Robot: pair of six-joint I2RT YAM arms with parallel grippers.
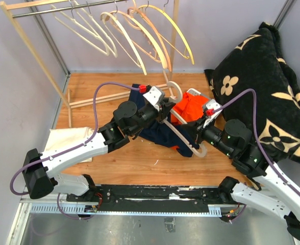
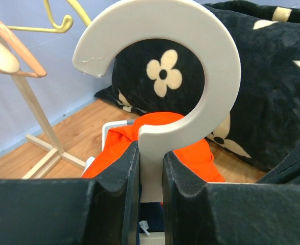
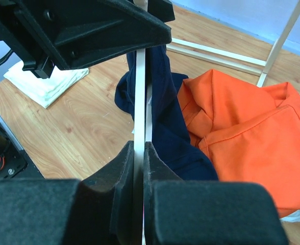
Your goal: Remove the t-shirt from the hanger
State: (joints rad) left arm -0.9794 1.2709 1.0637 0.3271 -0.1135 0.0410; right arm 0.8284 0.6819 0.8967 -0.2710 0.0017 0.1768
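Observation:
A white hanger (image 1: 176,93) is held over the wooden table with a navy t-shirt (image 1: 155,131) draped on it. My left gripper (image 1: 165,111) is shut on the hanger's neck just below the hook; in the left wrist view the hook (image 2: 211,61) rises above my left gripper (image 2: 150,153). My right gripper (image 1: 198,130) is shut on the hanger's lower arm. In the right wrist view my right gripper (image 3: 139,148) clamps the hanger's thin edge (image 3: 140,92), with the navy t-shirt (image 3: 163,102) hanging beside it.
An orange garment (image 1: 188,109) lies in a white basket (image 1: 197,93) behind the hanger. A black patterned blanket (image 1: 262,87) fills the right side. A wooden rack (image 1: 43,56) with several hangers stands at the back. A folded white cloth (image 1: 68,140) lies at the left.

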